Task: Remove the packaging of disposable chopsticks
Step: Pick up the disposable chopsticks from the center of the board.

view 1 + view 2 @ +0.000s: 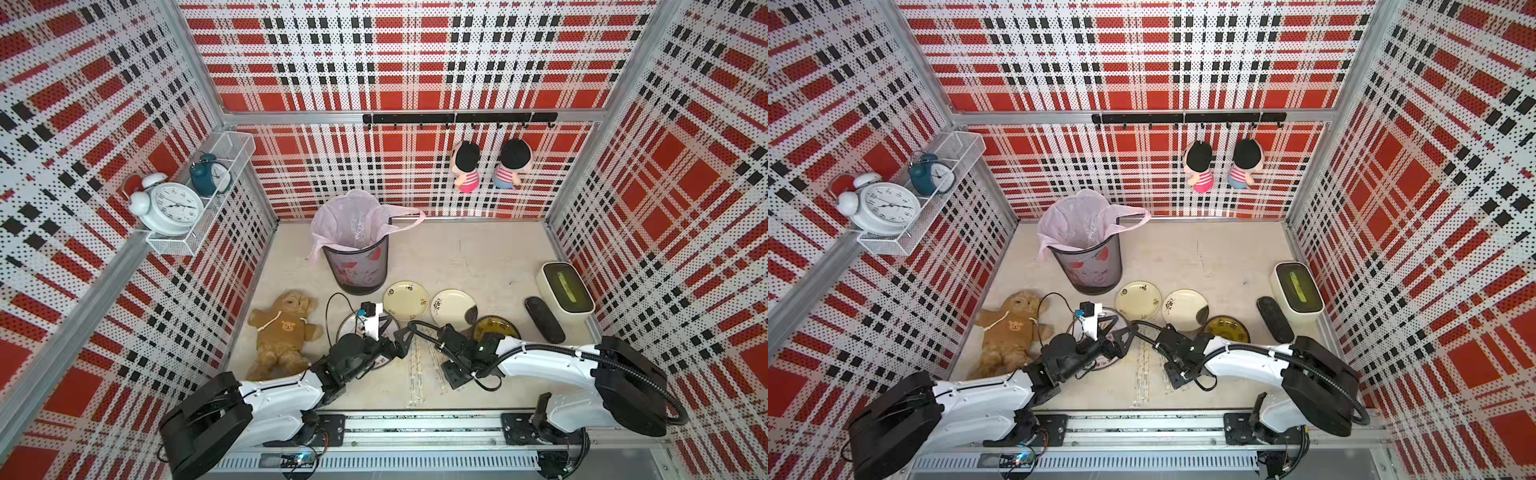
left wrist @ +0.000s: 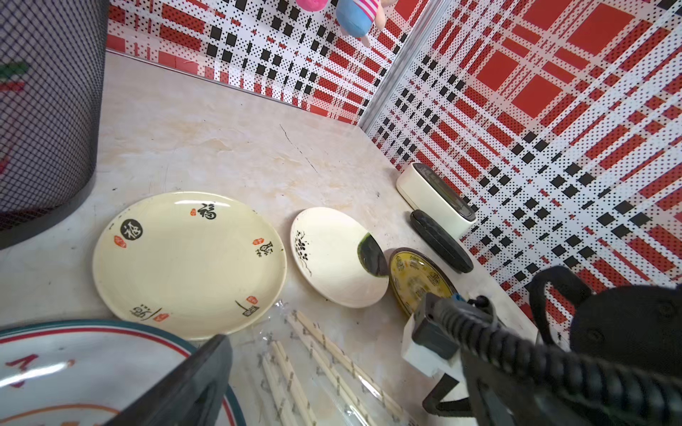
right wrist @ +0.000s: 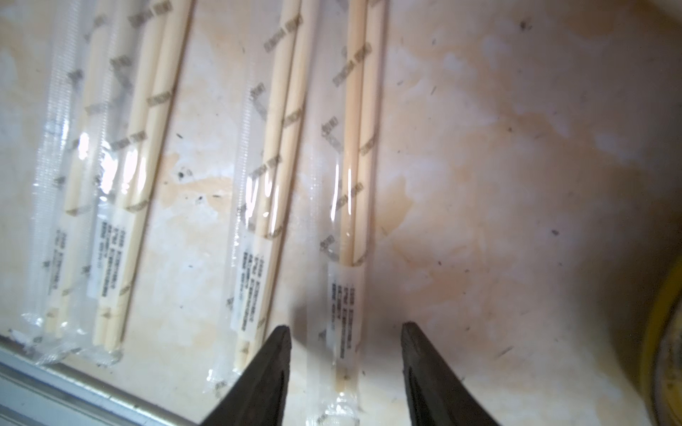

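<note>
Right wrist view — right fingers [image 3: 258,380] apart over sleeved chopsticks [image 3: 356,147], stained tabletop [image 3: 516,166] — left fingers [image 2: 192,383] wide, plaid walls [image 2: 553,110].

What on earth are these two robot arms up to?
They're set to unwrap chopsticks. Four pairs lie on the table, all in clear sleeves. The right gripper is open, poised over the end of one wrapped pair and gripping nothing. The left gripper is open and empty too, hovering over a plate beside them.
</note>
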